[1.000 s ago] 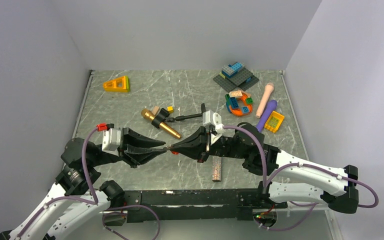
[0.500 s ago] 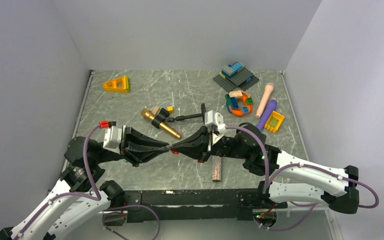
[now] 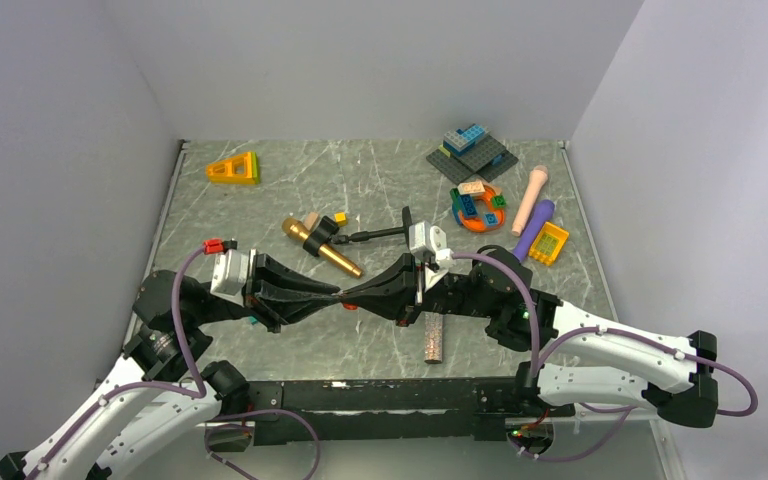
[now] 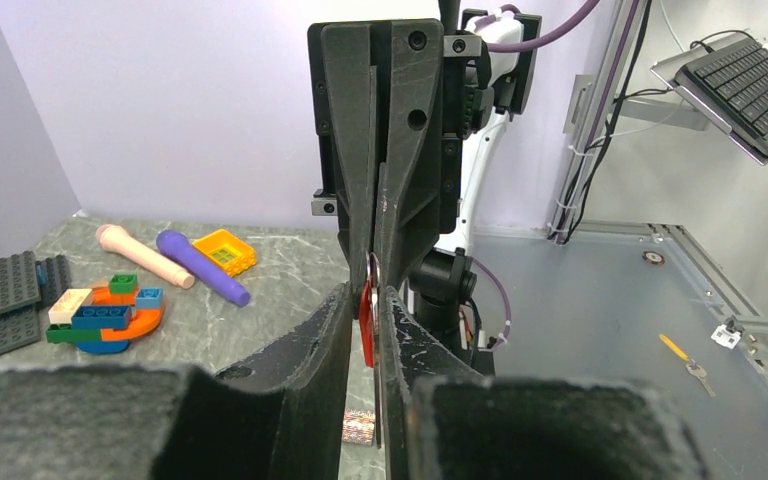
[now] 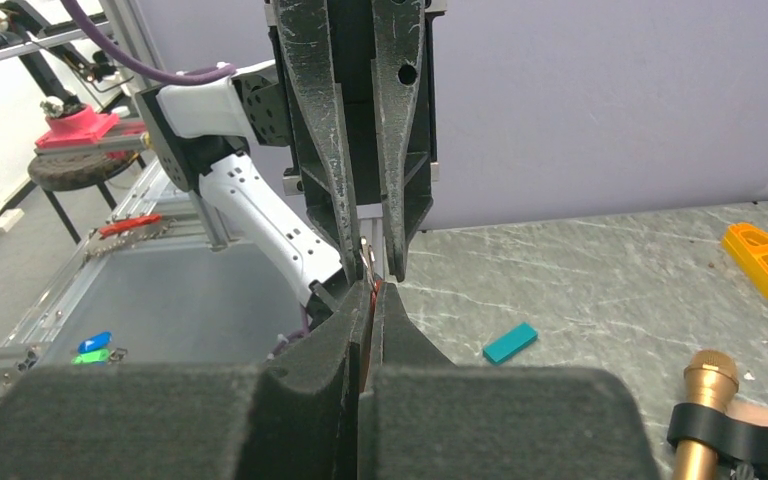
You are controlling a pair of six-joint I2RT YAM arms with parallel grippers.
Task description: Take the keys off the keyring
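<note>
My two grippers meet tip to tip above the front middle of the table. My left gripper (image 3: 336, 296) is closing on the silver keyring (image 5: 365, 256), which shows between its fingertips in the right wrist view. My right gripper (image 3: 348, 299) is shut on a red key (image 3: 351, 304) hanging from that ring. In the left wrist view the red key (image 4: 366, 312) hangs just past my left gripper (image 4: 368, 292), with the ring (image 4: 372, 266) above it. In the right wrist view only a red sliver (image 5: 369, 300) shows inside my right gripper (image 5: 370, 290). Other keys are hidden.
A gold microphone (image 3: 322, 250) lies just behind the grippers. A glittery bar (image 3: 433, 340) lies at the front and a teal tile (image 5: 509, 342) under the left arm. An orange wedge (image 3: 234, 168), brick plates (image 3: 471, 151), an orange ring (image 3: 477, 206) and pink and purple sticks (image 3: 533, 212) are farther back.
My left arm has crept a little to the right, toward the right gripper. The grippers stay tip to tip at the ring and key. The right arm has barely moved.
</note>
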